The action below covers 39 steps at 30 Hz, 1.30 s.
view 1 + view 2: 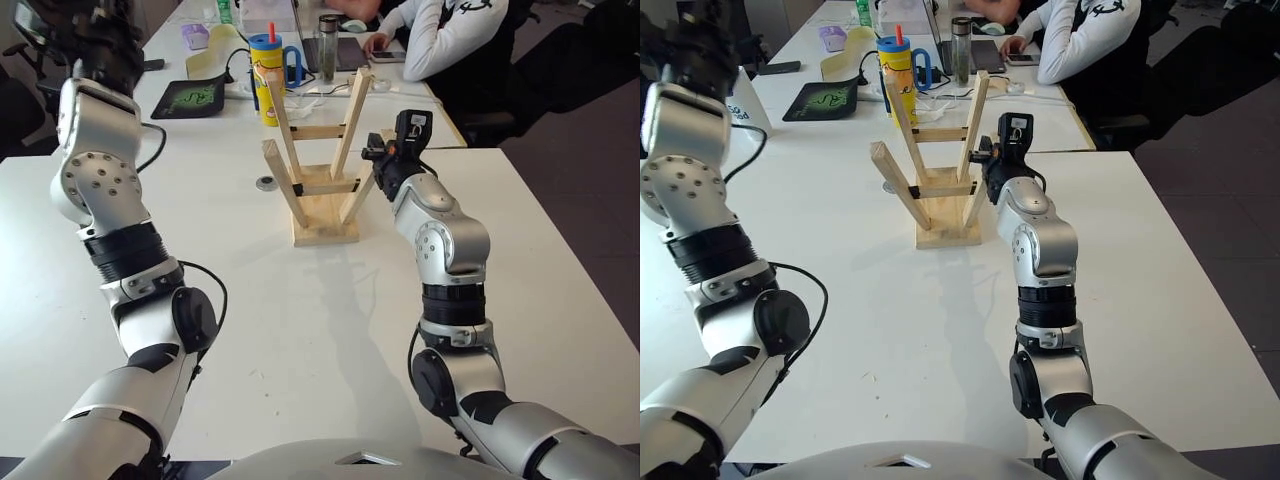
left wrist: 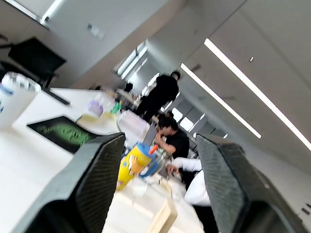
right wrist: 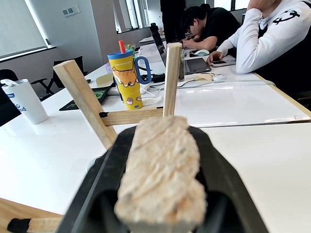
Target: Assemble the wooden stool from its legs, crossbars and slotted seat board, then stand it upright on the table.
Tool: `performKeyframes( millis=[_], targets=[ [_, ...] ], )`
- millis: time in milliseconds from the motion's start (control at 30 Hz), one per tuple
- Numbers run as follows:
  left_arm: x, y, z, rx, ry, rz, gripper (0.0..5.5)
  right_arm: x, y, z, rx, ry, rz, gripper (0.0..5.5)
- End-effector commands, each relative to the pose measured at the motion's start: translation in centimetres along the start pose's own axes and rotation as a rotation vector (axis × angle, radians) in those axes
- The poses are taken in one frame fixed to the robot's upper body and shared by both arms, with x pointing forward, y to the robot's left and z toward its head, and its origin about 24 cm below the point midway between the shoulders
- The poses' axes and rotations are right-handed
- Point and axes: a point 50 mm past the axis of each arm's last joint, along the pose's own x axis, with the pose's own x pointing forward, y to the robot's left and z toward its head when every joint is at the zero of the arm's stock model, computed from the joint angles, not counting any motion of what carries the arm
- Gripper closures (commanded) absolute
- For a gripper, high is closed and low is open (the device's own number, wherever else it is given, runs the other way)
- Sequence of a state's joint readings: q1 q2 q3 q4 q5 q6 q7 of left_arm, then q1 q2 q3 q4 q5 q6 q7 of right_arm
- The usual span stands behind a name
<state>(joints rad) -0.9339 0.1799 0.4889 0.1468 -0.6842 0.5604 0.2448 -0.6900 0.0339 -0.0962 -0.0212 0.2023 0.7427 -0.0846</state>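
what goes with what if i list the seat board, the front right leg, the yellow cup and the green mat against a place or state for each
Things
1. seat board
2. front right leg
3. yellow cup
4. green mat

Places or states
A. lying flat, farther back and left of the cup
B. flat at the bottom of the upturned stool
C. gripped near its top end by the right jaws
D. standing upright behind the stool

Pairs: 1-B, 2-C, 3-D, 4-A
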Motion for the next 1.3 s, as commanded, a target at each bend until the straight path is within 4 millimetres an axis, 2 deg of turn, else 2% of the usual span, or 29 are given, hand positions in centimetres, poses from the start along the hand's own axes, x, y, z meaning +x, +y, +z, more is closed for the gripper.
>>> performKeyframes(
  millis=[33, 67, 100, 167, 200, 333, 367, 433, 567, 633, 800, 867, 933, 967, 1000, 1033, 1100, 1133, 1167, 1233, 1300],
  targets=[
    [-4.2, -2.4, -16.8, 0.092, 0.658, -0.104, 2.79, -0.1, -0.7, -3.9, -0.022, 0.187, -0.019, 4.48],
    [-5.9, -3.1, -19.5, 0.098, 0.763, -0.138, 2.79, -0.2, -0.9, -4.0, -0.025, 0.193, -0.027, 4.48],
    [-6.6, -3.5, -20.7, 0.091, 0.792, -0.149, 2.79, -0.1, -0.9, -4.1, -0.03, 0.204, -0.024, 4.47],
    [-6.0, -3.7, -20.5, 0.093, 0.761, -0.148, 2.79, -0.1, -0.8, -4.4, -0.033, 0.225, -0.017, 4.47],
    [-5.2, -3.6, -19.7, 0.093, 0.72, -0.133, 2.79, -0.1, -0.7, -4.6, -0.031, 0.23, -0.013, 4.46],
    [-2.4, -2.6, -15.6, 0.128, 0.558, -0.094, 2.79, -0.2, -0.6, -4.9, -0.016, 0.241, -0.015, 4.46],
    [-2.1, -2.6, -14.8, 0.134, 0.525, -0.095, 2.79, -0.2, -0.6, -4.9, -0.015, 0.242, -0.017, 4.46],
    [-1.2, -2.9, -12.0, 0.149, 0.411, -0.117, 2.79, -0.2, -0.8, -5.2, -0.015, 0.253, -0.022, 4.46],
    [0.1, -1.5, -7.4, 0.229, 0.234, -0.042, 2.79, -0.2, -1.2, -5.8, -0.013, 0.277, -0.041, 4.46],
    [0.5, -1.8, -4.4, 0.266, 0.115, -0.049, 2.79, -0.2, -1.4, -5.9, -0.011, 0.281, -0.043, 4.46],
    [0.7, -5.7, 2.7, 0.411, -0.166, -0.199, 2.79, 0.0, -1.6, -5.7, -0.048, 0.259, -0.044, 4.46],
    [-0.5, -8.8, 5.4, 0.46, -0.305, -0.313, 2.79, 0.0, -1.6, -5.5, -0.07, 0.244, -0.042, 4.46],
    [-2.2, -11.7, 6.9, 0.527, -0.416, -0.422, 2.79, 0.0, -1.7, -5.4, -0.077, 0.237, -0.038, 4.46],
    [-2.7, -12.3, 6.9, 0.581, -0.436, -0.435, 2.79, 0.0, -1.7, -5.4, -0.082, 0.235, -0.036, 4.46],
    [-2.8, -12.5, 6.5, 0.659, -0.438, -0.422, 2.79, -0.1, -1.8, -5.3, -0.085, 0.233, -0.035, 4.46],
    [-2.3, -11.7, 4.9, 0.73, -0.368, -0.383, 2.79, 0.0, -1.8, -5.3, -0.09, 0.232, -0.033, 4.46],
    [-1.3, -9.2, 0.5, 0.769, -0.129, -0.319, 2.79, 0.2, -1.8, -5.3, -0.093, 0.233, -0.029, 4.46],
    [-1.2, -6.7, -3.4, 0.778, 0.056, -0.262, 2.79, 0.3, -1.9, -5.1, -0.086, 0.23, -0.03, 4.46],
    [-1.7, -4.6, -6.9, 0.786, 0.221, -0.228, 2.79, 0.3, -1.9, -4.9, -0.079, 0.225, -0.031, 4.46],
    [-4.7, -0.2, -13.6, 0.779, 0.521, -0.161, 2.79, 0.4, -2.1, -4.3, -0.067, 0.206, -0.037, 4.46],
    [-7.2, 1.6, -17.5, 0.734, 0.676, -0.161, 2.79, 0.5, -2.5, -4.0, -0.062, 0.206, -0.051, 4.46]
  ],
)
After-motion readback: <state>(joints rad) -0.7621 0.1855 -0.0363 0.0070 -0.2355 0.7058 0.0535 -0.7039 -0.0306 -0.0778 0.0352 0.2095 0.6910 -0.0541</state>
